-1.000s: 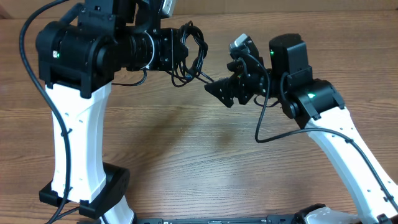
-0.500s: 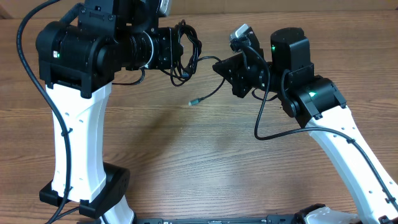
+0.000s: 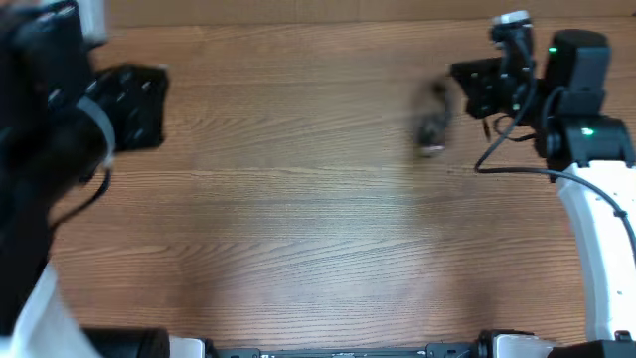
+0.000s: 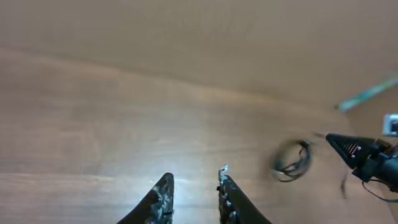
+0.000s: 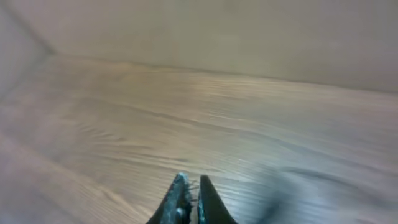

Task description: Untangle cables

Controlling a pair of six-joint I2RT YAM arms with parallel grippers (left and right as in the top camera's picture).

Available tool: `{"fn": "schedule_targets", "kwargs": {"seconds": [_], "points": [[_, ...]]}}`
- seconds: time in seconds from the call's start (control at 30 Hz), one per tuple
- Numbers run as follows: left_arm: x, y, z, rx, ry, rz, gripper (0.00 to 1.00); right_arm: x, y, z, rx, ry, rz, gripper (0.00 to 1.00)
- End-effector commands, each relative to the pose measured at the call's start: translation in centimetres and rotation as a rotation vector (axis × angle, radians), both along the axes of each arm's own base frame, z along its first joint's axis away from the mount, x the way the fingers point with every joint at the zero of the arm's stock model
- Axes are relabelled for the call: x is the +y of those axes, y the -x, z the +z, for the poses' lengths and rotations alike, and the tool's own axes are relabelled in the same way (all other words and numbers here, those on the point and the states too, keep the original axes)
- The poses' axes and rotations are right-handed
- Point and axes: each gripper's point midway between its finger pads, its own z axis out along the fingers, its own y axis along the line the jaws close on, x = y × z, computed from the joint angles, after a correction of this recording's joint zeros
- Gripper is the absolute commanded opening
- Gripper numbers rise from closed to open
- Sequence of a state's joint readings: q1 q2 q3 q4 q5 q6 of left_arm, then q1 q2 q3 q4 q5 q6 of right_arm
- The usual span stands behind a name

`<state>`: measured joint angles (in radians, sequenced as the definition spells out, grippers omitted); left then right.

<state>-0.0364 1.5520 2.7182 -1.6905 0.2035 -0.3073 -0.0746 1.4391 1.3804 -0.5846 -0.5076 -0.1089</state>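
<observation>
Left gripper (image 4: pixel 194 186) sits at the far left of the wooden table (image 3: pixel 298 219), smeared by motion blur in the overhead view. Its own camera shows the two dark fingers (image 4: pixel 163 198) apart with a moderate gap. Only bare wood grain shows between them, so this gripper holds nothing. The left arm (image 3: pixel 40 149) fills the left edge of the overhead view as a dark, blurred mass.

Across a wide stretch of table, the cables (image 3: pixel 432 119) show right of centre as a small dark smudge, well apart from the left gripper. From the left wrist camera they read as a blurred little loop of thin black cord, with one short loose strand at their right. They are blurred, and hang above the wood.

Just right of them is the right gripper (image 3: pixel 475 88), near the upper right corner of the table, its tip pointing toward the bundle and holding it up off the table. The right wrist camera shows its fingers (image 5: pixel 177 199) drawn almost together, only a sliver between the tips, and no cord can be made out there. Behind it a green light glows on the black wrist housing, and the white right arm (image 3: pixel 596 249) runs down toward the near edge.
</observation>
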Motion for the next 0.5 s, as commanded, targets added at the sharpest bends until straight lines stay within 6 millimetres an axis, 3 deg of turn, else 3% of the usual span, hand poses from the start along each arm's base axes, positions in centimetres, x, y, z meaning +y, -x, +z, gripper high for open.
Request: {"fn": "schedule_targets", "kwargs": {"seconds": [0.0,0.1,0.27,0.33,0.43,0.47], "points": [[0.8,0.5,0.5,-0.023,-0.016,0.035,0.25,-1.3,0.8,2.6,-0.052,-0.015,-0.018,0.04],[0.7,0.4,0.3,-0.016,-0.013,0.029,0.25,0.2,1.5,2.3,-0.021,-0.047,0.042,0.04],[0.3,-0.8,-0.8,0.029,-0.007,0.009,0.24,5.8,3.2,2.1,-0.001,-0.054,0.186,0.04],[0.2,-1.2,-1.1,0.040,-0.010,-0.002,0.24,7.0,3.3,2.0,-0.006,-0.020,0.187,0.04],[0.1,-1.6,-1.4,0.053,-0.009,-0.004,0.24,4.7,1.7,1.2,-0.003,0.087,0.009,0.04],[0.1,-1.7,-1.5,0.057,-0.009,-0.005,0.23,2.8,1.0,0.9,0.012,0.108,-0.114,0.27]]}}
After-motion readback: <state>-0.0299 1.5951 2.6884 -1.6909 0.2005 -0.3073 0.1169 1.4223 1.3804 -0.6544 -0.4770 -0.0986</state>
